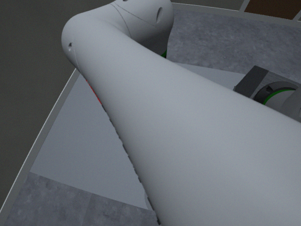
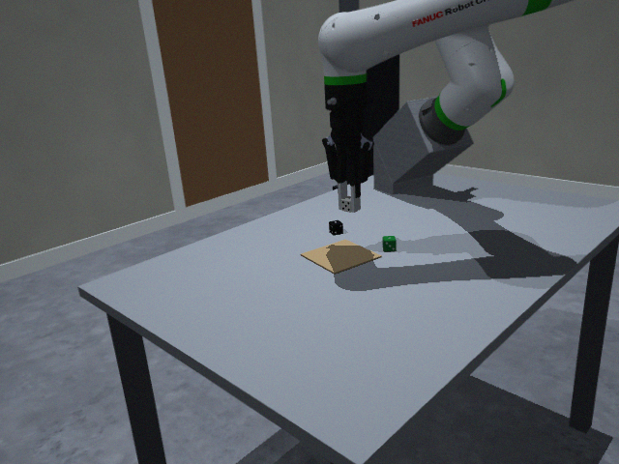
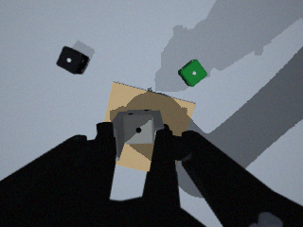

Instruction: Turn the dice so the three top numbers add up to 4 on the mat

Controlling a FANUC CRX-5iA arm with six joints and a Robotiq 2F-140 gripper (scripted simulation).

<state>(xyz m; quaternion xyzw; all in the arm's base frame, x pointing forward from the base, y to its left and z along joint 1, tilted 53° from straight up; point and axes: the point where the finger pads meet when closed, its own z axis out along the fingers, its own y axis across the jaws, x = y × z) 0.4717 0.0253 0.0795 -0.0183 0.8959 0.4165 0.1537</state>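
Note:
My gripper (image 2: 348, 199) is shut on a white die (image 2: 345, 203) and holds it well above the table, over the tan mat (image 2: 340, 255). In the wrist view the white die (image 3: 138, 128) sits between my fingers with one pip facing the camera, and the mat lies beneath it. A black die (image 2: 335, 227) rests on the table beyond the mat, off it; in the wrist view the black die (image 3: 72, 60) shows one pip on top. A green die (image 2: 389, 244) rests on the table to the right of the mat, off it; it also shows in the wrist view (image 3: 192, 72).
The robot's grey base (image 2: 415, 150) stands at the table's back edge. In the top view the arm (image 1: 182, 126) fills most of the picture and hides the dice and the mat.

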